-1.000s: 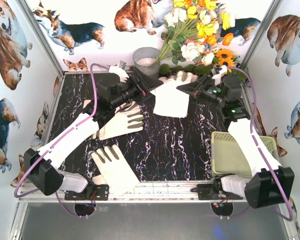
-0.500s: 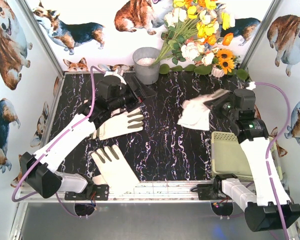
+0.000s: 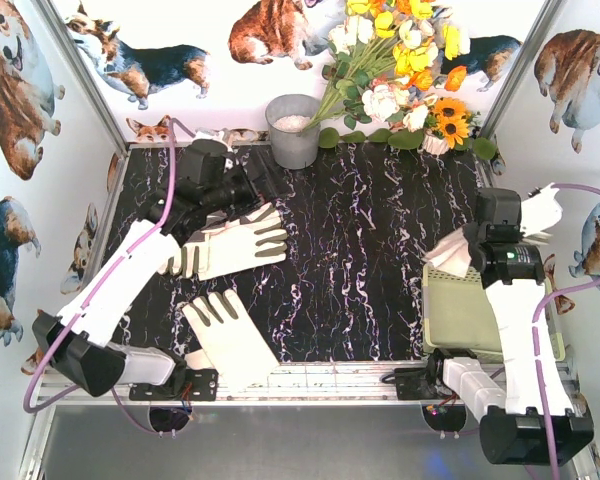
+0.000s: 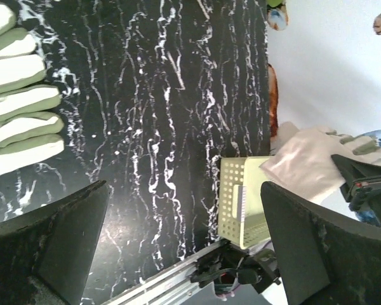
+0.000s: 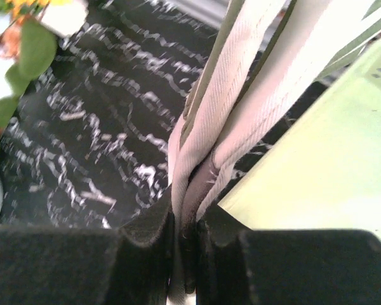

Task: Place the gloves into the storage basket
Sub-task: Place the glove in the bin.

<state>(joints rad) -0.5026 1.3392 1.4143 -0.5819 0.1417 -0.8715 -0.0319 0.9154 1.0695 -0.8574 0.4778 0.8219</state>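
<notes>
1. The right gripper (image 3: 472, 252) hangs at 3 o'clock on the surface (image 3: 360, 230), its jaws clamped on a fold of the held glove (image 3: 446, 258).
2. The held glove droops across the far-left rim of the storage basket (image 3: 460, 320), not lying inside it.
3. The left gripper (image 4: 184, 190) hovers at 10 o'clock, its jaws wide apart and holding nothing.
4. A second glove (image 3: 235, 245) lies flat at 9 o'clock, just beside the left gripper, fingers toward 3 o'clock.
5. A third glove (image 3: 225, 335) lies at 7 o'clock by the near edge.
6. A grey bucket (image 3: 293, 130) stands at 12 o'clock.
</notes>
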